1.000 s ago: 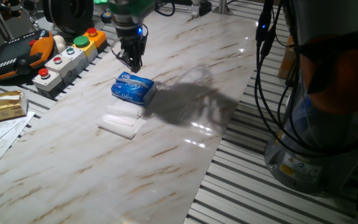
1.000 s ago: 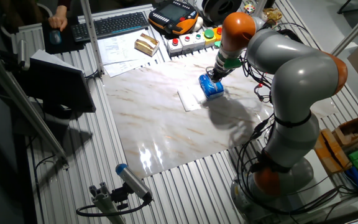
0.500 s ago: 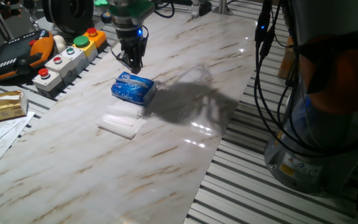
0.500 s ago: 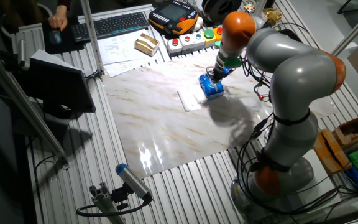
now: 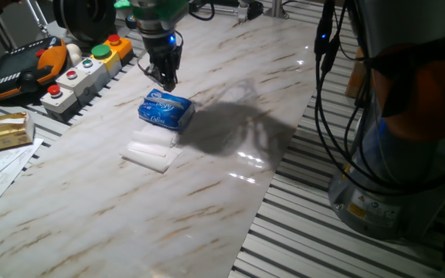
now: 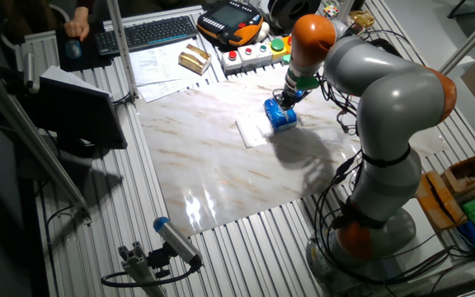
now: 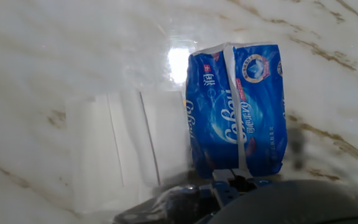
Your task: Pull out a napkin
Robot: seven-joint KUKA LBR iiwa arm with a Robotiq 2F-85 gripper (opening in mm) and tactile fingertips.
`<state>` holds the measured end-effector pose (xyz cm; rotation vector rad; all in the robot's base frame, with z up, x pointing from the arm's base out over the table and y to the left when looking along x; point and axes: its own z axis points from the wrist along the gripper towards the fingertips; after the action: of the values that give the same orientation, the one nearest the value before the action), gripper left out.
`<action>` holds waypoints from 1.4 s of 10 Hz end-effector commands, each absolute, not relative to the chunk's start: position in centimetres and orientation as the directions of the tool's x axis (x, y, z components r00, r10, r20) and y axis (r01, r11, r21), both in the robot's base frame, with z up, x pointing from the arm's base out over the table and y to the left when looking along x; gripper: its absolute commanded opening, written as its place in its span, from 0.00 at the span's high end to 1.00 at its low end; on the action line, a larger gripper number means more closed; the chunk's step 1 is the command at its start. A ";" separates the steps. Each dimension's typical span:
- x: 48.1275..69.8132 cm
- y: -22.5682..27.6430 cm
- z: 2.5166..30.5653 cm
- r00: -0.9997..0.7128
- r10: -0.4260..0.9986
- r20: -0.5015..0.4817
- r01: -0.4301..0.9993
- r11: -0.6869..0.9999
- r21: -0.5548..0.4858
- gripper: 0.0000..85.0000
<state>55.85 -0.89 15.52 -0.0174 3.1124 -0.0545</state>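
Observation:
A blue tissue pack (image 5: 164, 111) with white lettering lies on the marble table (image 5: 230, 100); it also shows in the other fixed view (image 6: 281, 115) and in the hand view (image 7: 236, 109). A white napkin (image 5: 151, 149) lies flat on the table, touching the pack's near side. This napkin (image 6: 251, 132) looks folded in the hand view (image 7: 120, 149). My gripper (image 5: 166, 80) hovers just above and behind the pack's far end, its fingers drawn together to a point with nothing between them. In the hand view the fingertips are only a dark blur at the bottom edge.
A button box (image 5: 83, 69) with red and green buttons and an orange pendant (image 5: 22, 66) sit at the table's far left edge. A small tan box (image 5: 6, 130) and papers lie left of the slab. The robot base (image 5: 408, 154) and cables stand at the right.
The gripper has stayed where it was. The pack and the napkin have not moved.

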 end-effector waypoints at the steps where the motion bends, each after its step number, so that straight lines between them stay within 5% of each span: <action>1: 55.8 -0.9 15.5 -0.999 -0.020 -0.044 -0.019 0.999 -0.033 0.99; 14: 59.3 -2.7 10.4 -0.998 -0.016 -0.054 -0.017 1.000 0.024 0.99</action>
<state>59.36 -2.74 10.32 -0.0261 3.0869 0.0375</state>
